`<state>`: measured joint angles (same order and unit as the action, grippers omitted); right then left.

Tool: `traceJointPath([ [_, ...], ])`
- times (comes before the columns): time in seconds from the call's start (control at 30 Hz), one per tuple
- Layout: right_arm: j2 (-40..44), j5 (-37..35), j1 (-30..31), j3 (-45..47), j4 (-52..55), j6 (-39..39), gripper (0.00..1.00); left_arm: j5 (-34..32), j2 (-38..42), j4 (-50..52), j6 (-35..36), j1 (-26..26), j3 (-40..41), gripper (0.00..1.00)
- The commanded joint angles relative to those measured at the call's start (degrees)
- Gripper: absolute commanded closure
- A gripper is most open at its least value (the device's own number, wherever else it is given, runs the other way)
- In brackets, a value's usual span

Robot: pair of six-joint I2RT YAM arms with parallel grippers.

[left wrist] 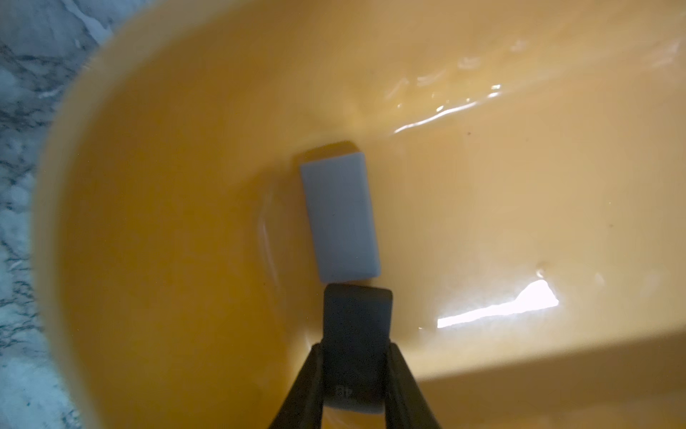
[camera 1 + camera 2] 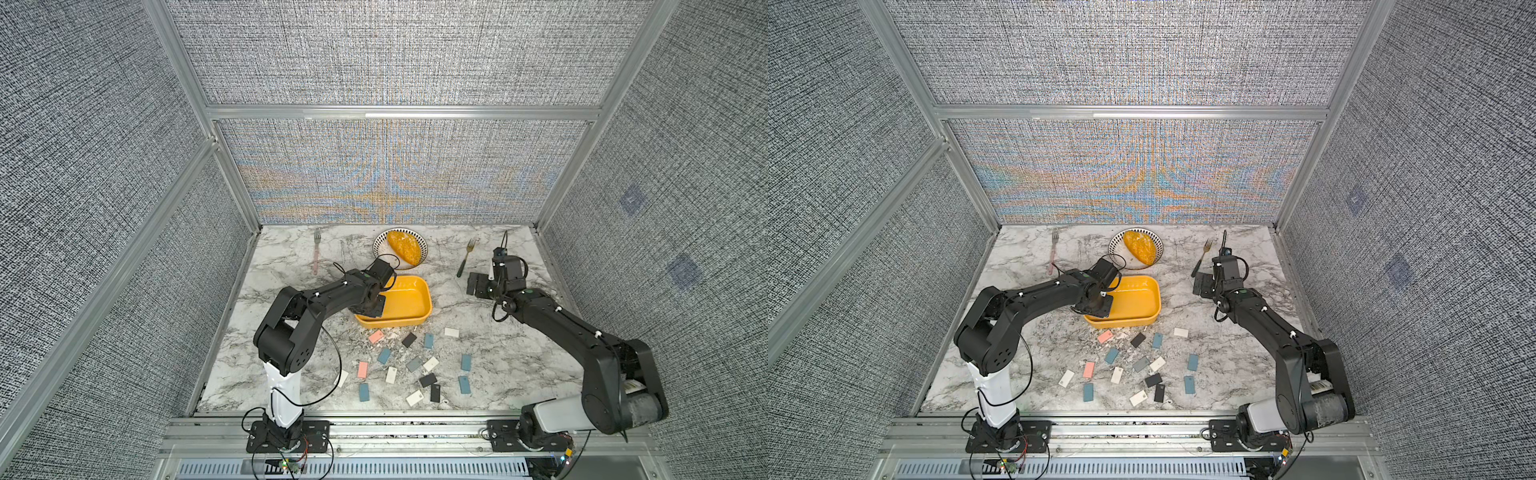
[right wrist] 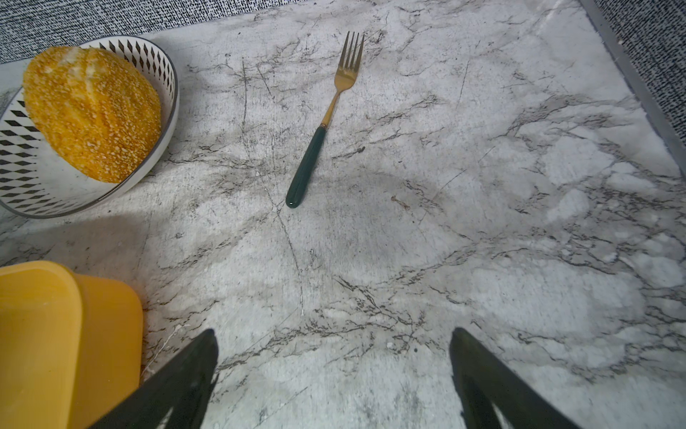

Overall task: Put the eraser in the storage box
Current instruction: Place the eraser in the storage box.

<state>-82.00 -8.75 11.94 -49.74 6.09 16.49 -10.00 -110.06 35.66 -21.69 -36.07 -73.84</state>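
Note:
The storage box point(image 2: 409, 305) point(image 2: 1138, 303) is a shallow yellow tub in the middle of the marble table. My left gripper point(image 2: 370, 309) point(image 1: 355, 349) reaches into its near left corner and is shut on a black eraser point(image 1: 356, 327), gripped by its long sides. Just beyond that eraser, a grey eraser point(image 1: 339, 217) lies flat on the box floor point(image 1: 185, 223). Several more erasers, among them a pink one point(image 2: 376, 336), lie scattered on the table in front of the box. My right gripper point(image 2: 476, 284) point(image 3: 332, 345) is open over bare marble to the right of the box point(image 3: 55, 334).
A white patterned plate point(image 2: 420, 245) with a bread roll point(image 2: 402, 248) stands behind the box. A pink-handled fork point(image 2: 316, 253) lies at the back left. A green-handled fork point(image 2: 465, 257) point(image 3: 323, 122) lies just beyond my right gripper. Frame walls enclose the table.

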Motion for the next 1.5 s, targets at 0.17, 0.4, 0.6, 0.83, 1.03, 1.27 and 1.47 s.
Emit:
traceJointPath([
  [0.17,-0.24,0.39,-0.11,-0.2,-0.11,-0.56,0.02,-1.22,-2.23,0.42,-1.16,0.22,-1.91,0.72],
  [0.4,-0.51,0.79,-0.09,0.01,-0.4,-0.58,0.02,-0.36,-3.1,0.45,-1.7,0.22,-1.26,0.7],
  [0.6,-0.53,0.86,-0.12,0.12,-0.55,-0.49,0.02,-0.55,-2.62,1.39,-1.46,0.22,-1.58,0.6],
  [0.83,-0.65,0.95,-0.16,0.15,-0.55,-0.49,0.02,0.05,-0.73,3.8,-0.99,0.22,-5.3,0.53],
  [1.03,-0.21,0.76,-0.22,0.09,-0.42,-0.67,0.02,1.06,2.77,6.05,-0.8,0.04,-8.72,0.49],
  [1.27,-0.07,1.09,-0.13,0.49,-0.71,-0.42,0.02,-2.32,17.83,15.3,2.67,0.0,-3.88,0.39],
  [1.47,-0.34,1.81,0.34,0.62,-0.99,-0.14,0.02,3.81,34.21,22.8,2.61,-1.06,8.87,0.36],
])
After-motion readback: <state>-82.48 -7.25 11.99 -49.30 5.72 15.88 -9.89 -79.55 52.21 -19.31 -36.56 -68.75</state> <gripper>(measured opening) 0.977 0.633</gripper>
